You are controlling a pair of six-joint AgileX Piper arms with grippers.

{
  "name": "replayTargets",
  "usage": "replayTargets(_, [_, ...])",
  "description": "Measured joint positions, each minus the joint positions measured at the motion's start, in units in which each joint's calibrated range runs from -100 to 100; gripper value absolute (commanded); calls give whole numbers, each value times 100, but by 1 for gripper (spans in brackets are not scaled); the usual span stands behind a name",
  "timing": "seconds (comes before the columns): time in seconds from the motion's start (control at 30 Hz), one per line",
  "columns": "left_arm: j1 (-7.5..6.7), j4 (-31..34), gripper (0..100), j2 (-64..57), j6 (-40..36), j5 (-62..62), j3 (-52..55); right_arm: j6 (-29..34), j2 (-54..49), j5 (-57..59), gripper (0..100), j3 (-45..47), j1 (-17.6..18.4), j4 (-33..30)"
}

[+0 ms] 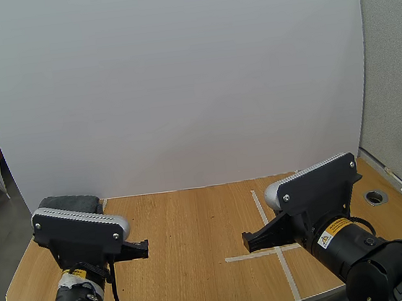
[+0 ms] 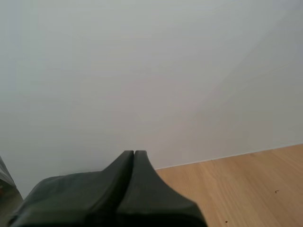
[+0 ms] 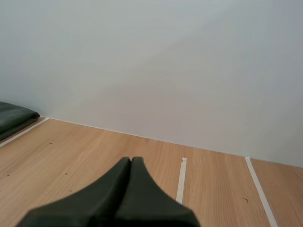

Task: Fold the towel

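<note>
Nearest the high camera, my two arms sit low at the near edge of the tabletop. The left gripper and the right gripper point forward toward the white board, with bare wood between them.

The wrist views show what is small from above. The left gripper has its fingers pressed together as one dark wedge, holding nothing. The right gripper is the same, its tips together above bare wood.

The towel is a dark folded bundle at the far left corner of the tabletop, against the white board. It lies just behind the left arm, which partly hides it. Seen from the right wrist, the towel is dark green with stacked layers at its edge. A strip of white tape runs just beside it, and it is well apart from the right gripper.

A dark mass beside the left gripper's fingers in the left wrist view may be the towel; I cannot tell.

More tape lines cross the wood near the right gripper, and a round cable hole sits at the far right.
</note>
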Motion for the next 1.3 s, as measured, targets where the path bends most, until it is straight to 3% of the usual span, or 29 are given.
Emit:
replayTargets(0.2, [0, 971, 0, 0, -1257, 264, 11, 0, 0, 0, 0, 0, 0, 0])
replayTargets(0.43, [0, 2205, 0, 0, -2690, 1670, 11, 0, 0, 0, 0, 0, 0, 0])
replayTargets(0.53, [0, 2348, 0, 0, -2966, 2412, 18, 0, 0, 0, 0, 0, 0, 0])
replayTargets(1.3, [0, 2500, 0, -113, -3227, 2710, 18, 0, 0, 0, 0, 0, -29, 0])
